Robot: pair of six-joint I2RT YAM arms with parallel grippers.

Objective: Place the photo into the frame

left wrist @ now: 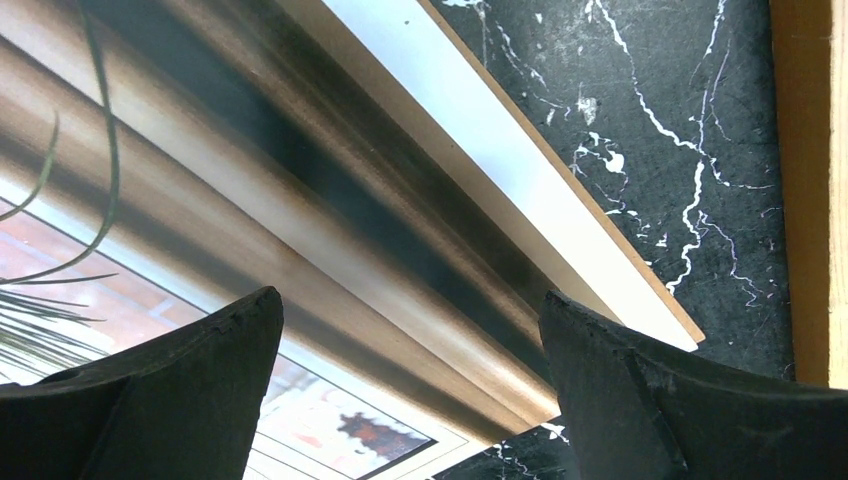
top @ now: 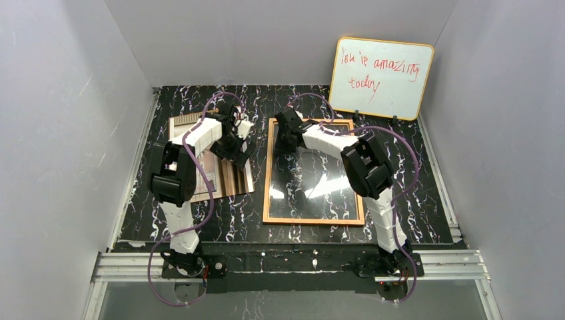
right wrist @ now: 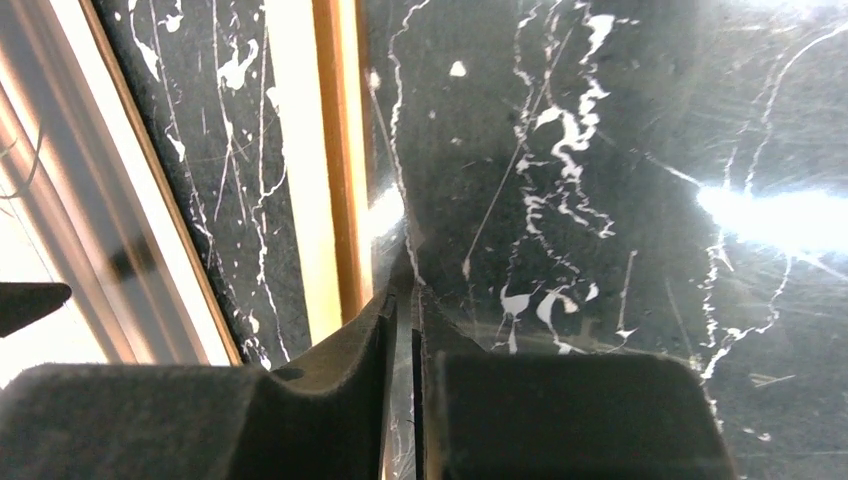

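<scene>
The frame (top: 268,180), thin orange-brown wood with a glass front, lies flat mid-table. It also shows in the right wrist view (right wrist: 335,150) and at the right edge of the left wrist view (left wrist: 808,200). The photo (top: 230,177), a glossy beige-brown print, lies to the frame's left on a white-faced board (left wrist: 500,150). It fills the left wrist view (left wrist: 300,200). My left gripper (top: 238,143) (left wrist: 410,310) hovers open and empty over the photo's right edge. My right gripper (top: 285,133) (right wrist: 405,290) is shut, its tips on the glass beside the frame's left rail near the far-left corner.
A yellow-edged whiteboard (top: 381,77) with red handwriting leans on the back wall at the right. The table (top: 413,193) is black marble, walled in grey on three sides. A narrow strip of table (left wrist: 650,130) separates the board from the frame.
</scene>
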